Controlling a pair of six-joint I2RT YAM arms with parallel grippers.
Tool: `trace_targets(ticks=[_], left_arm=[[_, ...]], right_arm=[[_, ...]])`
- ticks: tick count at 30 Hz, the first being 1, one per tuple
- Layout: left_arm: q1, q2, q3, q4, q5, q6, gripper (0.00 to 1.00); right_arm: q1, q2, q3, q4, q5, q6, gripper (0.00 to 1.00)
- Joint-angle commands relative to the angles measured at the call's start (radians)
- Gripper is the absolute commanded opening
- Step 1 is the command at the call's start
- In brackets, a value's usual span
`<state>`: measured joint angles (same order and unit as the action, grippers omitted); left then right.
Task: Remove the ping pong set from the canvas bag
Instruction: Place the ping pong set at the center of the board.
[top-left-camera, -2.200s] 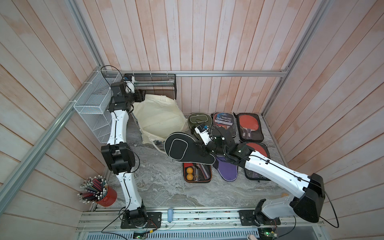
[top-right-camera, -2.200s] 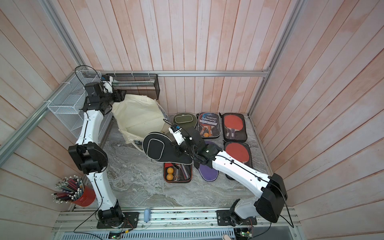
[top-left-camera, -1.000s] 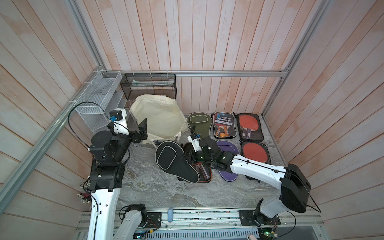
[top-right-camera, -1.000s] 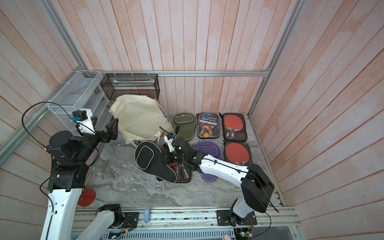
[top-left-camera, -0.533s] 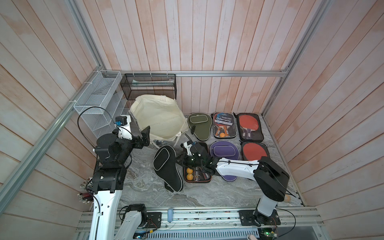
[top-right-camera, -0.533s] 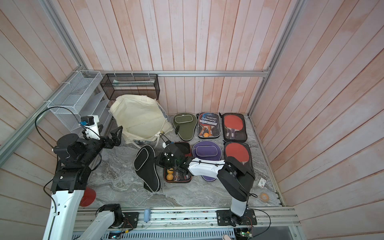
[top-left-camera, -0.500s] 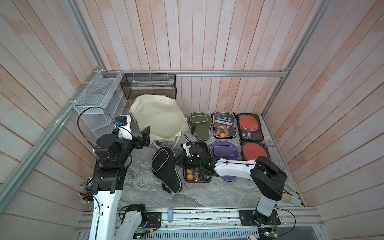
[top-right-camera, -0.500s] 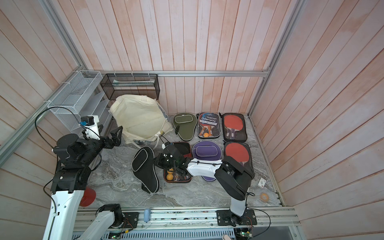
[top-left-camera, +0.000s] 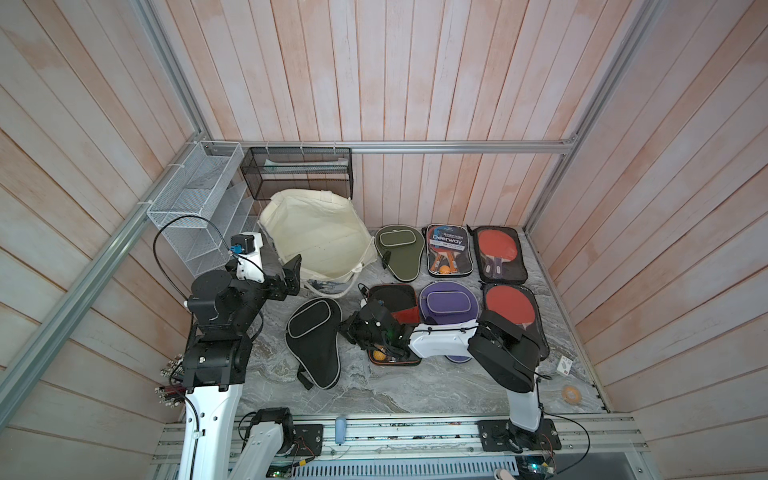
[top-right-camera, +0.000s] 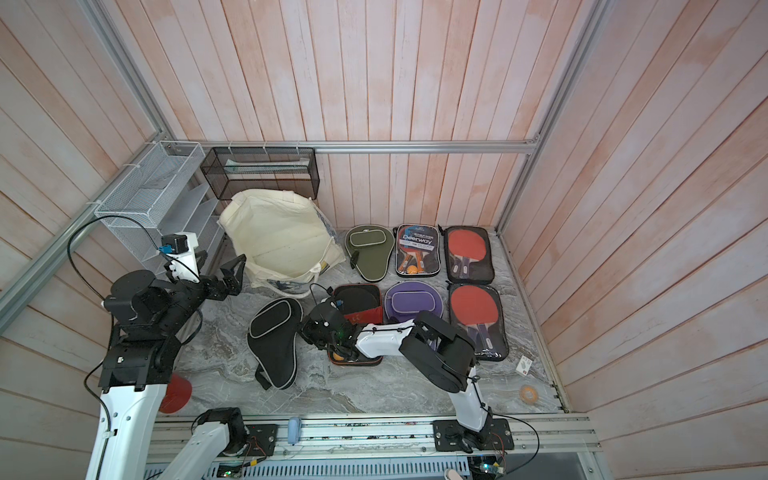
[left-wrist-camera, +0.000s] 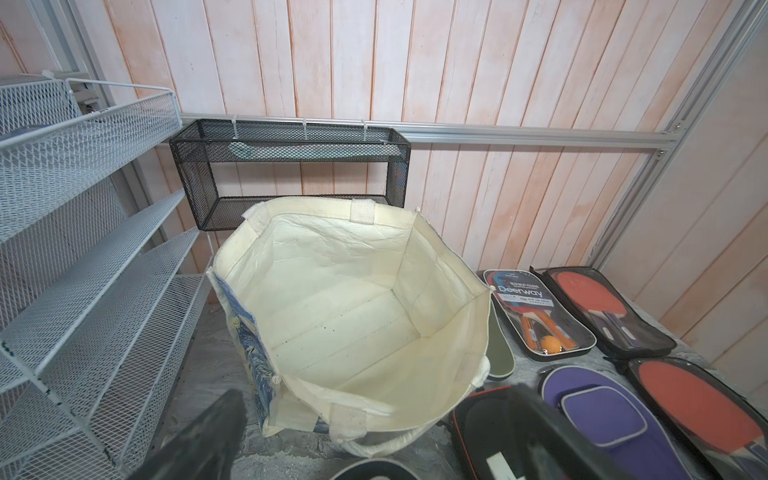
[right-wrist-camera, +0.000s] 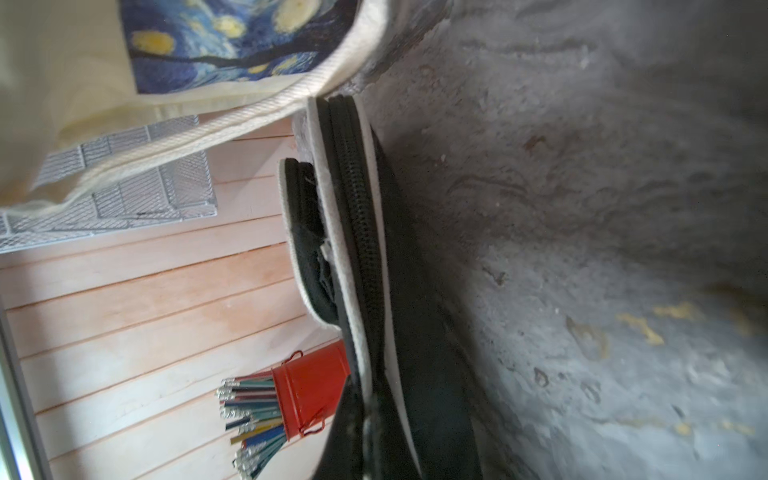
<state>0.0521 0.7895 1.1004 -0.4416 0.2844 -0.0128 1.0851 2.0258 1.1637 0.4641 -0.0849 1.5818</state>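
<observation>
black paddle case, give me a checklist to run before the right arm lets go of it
1. Removed: ok, black paddle case is held just above the marble table beside the canvas bag.
2. Bag empty: ok, the left wrist view shows its bare inside.
3. Grip: ok, right gripper is shut on the case's edge.
4. Case settled flat: not yet.
5. Other arm clear: ok, left gripper is open, empty and apart from the case.
</observation>
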Motion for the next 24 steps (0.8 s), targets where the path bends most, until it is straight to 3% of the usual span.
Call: trace_targets(ticks=[1,9,10,13,15,19,20,24], left_arm=[[-0.001,0.004,0.017,-0.002,0.023,-0.013,1.0],[0.0,0.007,0.006,0.003,0.023,-0.01,1.0],[-0.001,0.008,0.006,0.0,0.023,-0.01,1.0],[0.0,0.013,0.009,-0.002,0.02,-0.007,1.0],[-0.001,0.017,0.018,-0.009,0.017,-0.006,1.0],[0.0,0.038,0.058,-0.043,-0.007,-0.003,1.0],[0.0,0.049,0.076,-0.06,-0.021,-0.004,1.0],[0.0,0.125,0.173,-0.17,-0.104,-0.029,1.0]], right_arm=[[0.011,0.055,0.042,0.021,0.055,0.07,0.0],[0.016,0.114,0.094,-0.053,0.066,0.069,0.0],[0.016,0.114,0.094,-0.048,0.064,0.061,0.05],[0.005,0.11,0.11,-0.068,0.024,-0.01,0.33],[-0.006,0.104,0.164,-0.165,-0.017,-0.088,0.59],[-0.019,0.02,0.157,-0.32,0.021,-0.233,0.85],[-0.023,-0.018,0.142,-0.343,0.043,-0.279,0.97],[-0.034,-0.174,0.107,-0.464,0.127,-0.459,0.98]])
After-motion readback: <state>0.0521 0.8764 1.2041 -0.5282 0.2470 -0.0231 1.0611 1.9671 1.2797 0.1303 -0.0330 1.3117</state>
